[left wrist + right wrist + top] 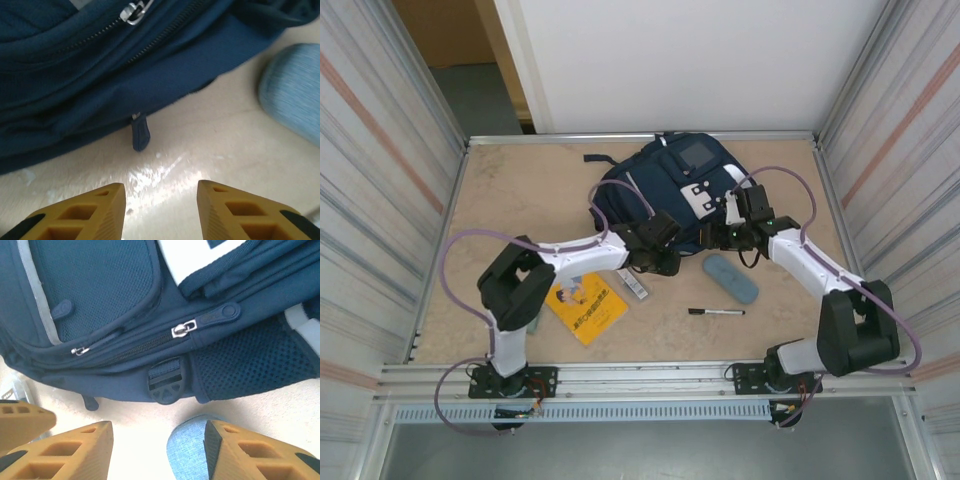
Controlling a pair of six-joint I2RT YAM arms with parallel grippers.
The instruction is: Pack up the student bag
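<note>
My left and right jaws hover apart, empty, at the near edge of the large navy-blue fabric backpack [670, 185], far-centre on the table [520, 200]. Best: centre left jaws squarely on its dangling dark zip tab [140, 134].

A yellow book [586, 307], grey-blue pouch [731, 277] and black marker [716, 312] lie on the beige table [520, 200].

1. The student bag [100, 300] fills the upper part: navy fabric, mesh panels, a grey stripe and a white patch.
2. A silver zip pull [183, 328] sits on the middle of the bag, and a black buckle [165, 386] hangs at the bag's lower edge.
3. A blue-grey pouch [186, 452] lies on the table [132, 415] just off that lower edge of the bag.
4. The right gripper [159, 432] hangs off the same edge, its yellow fingers [75, 450] apart and gripping nothing.
</note>
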